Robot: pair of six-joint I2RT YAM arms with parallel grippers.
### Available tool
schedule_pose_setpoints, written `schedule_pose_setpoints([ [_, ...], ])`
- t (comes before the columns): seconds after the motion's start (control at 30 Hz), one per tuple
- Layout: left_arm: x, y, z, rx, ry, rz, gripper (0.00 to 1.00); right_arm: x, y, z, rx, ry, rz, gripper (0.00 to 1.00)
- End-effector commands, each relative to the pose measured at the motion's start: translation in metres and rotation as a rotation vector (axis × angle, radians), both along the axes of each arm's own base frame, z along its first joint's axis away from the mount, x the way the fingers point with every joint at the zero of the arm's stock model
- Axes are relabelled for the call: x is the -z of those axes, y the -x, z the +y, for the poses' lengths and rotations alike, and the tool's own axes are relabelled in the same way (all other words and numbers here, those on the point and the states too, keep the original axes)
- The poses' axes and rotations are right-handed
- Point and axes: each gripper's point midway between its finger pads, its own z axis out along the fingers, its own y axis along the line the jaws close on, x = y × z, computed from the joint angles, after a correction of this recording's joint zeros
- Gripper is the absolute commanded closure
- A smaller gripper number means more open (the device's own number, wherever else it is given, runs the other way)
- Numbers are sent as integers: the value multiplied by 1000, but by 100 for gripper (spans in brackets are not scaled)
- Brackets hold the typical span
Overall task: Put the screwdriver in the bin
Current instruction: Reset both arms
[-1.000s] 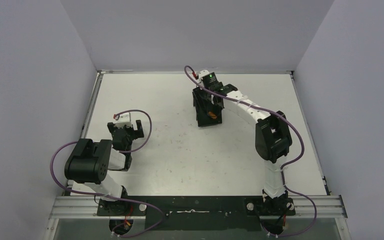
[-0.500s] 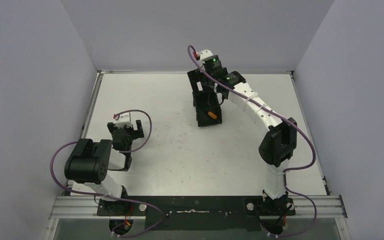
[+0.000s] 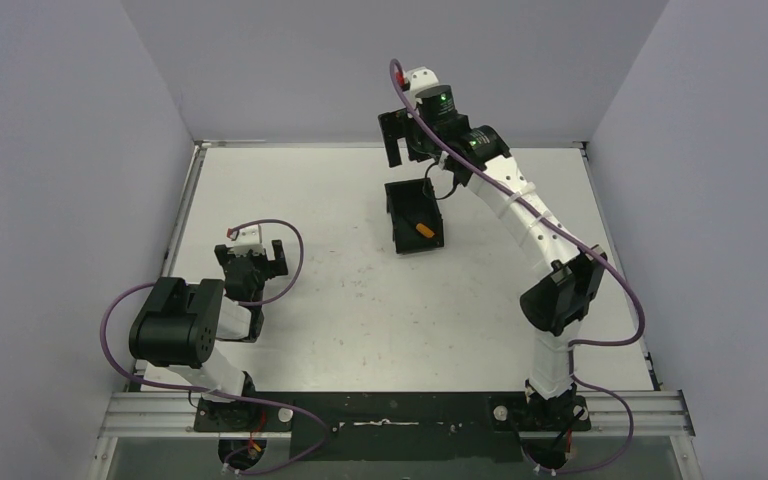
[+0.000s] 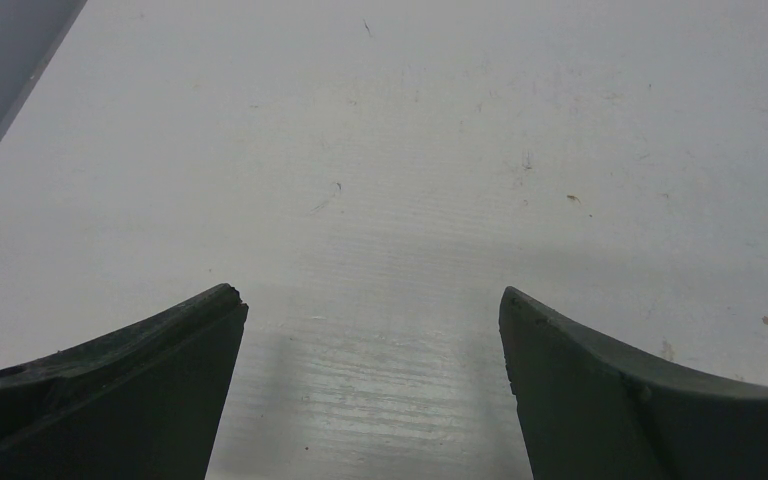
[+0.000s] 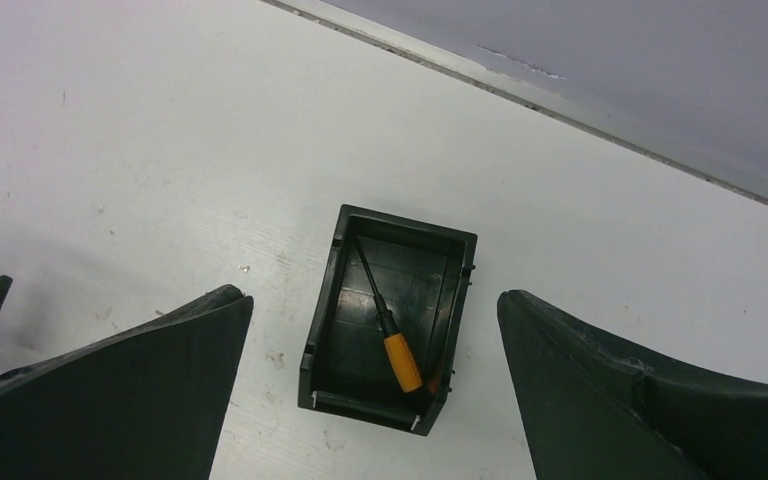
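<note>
The screwdriver (image 5: pixel 396 352), orange handle and thin dark shaft, lies inside the black bin (image 5: pixel 324 305), handle toward the near wall. From above, the bin (image 3: pixel 398 208) sits on the white table at the back centre with the screwdriver (image 3: pixel 423 229) in it. My right gripper (image 3: pixel 407 146) hangs well above the bin, toward the back wall, jaws wide open and empty; in the wrist view the right gripper (image 5: pixel 375 310) frames the bin from above. My left gripper (image 3: pixel 257 260) rests low at the left, open over bare table, as the left gripper (image 4: pixel 372 305) shows.
Grey walls enclose the white table (image 3: pixel 340 300) on three sides; the back wall seam (image 5: pixel 600 135) runs close behind the bin. The right arm's elbow (image 3: pixel 560 290) stands at the right. Purple cables loop around both arms.
My right gripper rose up and back away from the bin. The left arm stayed still.
</note>
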Motion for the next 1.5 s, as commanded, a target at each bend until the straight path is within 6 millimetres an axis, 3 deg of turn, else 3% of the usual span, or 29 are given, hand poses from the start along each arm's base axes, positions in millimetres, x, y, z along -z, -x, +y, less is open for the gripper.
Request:
schedule_pose_setpoints([
  [0.0, -20, -11, -3, 12, 2, -76, 3, -50, 15, -5, -13, -44, -90, 0],
  [0.23, -20, -11, -3, 12, 1, -74, 3, -54, 9, -43, 49, -34, -99, 0],
  [0.77, -20, -11, -3, 12, 0, -75, 3, -16, -15, -222, 283, 15, -57, 0],
  [0.97, -21, -11, -3, 12, 0, -76, 3, -14, -15, -273, 350, -22, -37, 0],
  [1.13, -21, -11, -3, 12, 1, -76, 3, -10, -19, -289, 366, -45, -5, 0],
  [1.47, -20, -11, -3, 12, 1, -75, 3, -2, -21, -282, 341, -55, 15, 0],
])
